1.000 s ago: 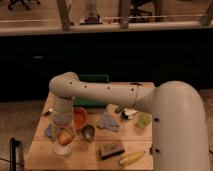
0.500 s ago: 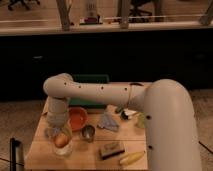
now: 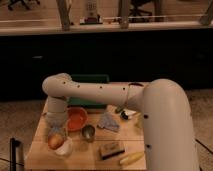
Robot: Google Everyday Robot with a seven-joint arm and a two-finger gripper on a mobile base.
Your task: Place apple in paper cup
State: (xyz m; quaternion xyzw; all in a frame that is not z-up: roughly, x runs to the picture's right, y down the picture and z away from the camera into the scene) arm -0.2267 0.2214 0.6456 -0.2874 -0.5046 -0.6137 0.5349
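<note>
The apple [image 3: 55,141], yellow-orange with a reddish blush, sits at the tip of my gripper [image 3: 56,134] at the table's front left. The gripper comes down from above and is opening at the apple. The apple is over the left rim of the white paper cup [image 3: 66,149], which stands on the wooden table [image 3: 125,140]. Whether the apple touches the cup's inside I cannot tell. My white arm reaches in from the right and bends down over the table's left side.
An orange bowl [image 3: 76,118] is just behind the cup. A small metal cup [image 3: 88,133] is to its right. A grey cloth [image 3: 108,121], a brown block [image 3: 111,149] and a banana [image 3: 131,158] lie further right. A green box [image 3: 90,79] stands at the back.
The arm's elbow has swung further left and the gripper with the apple has shifted slightly left over the cup. The other objects have not moved.
</note>
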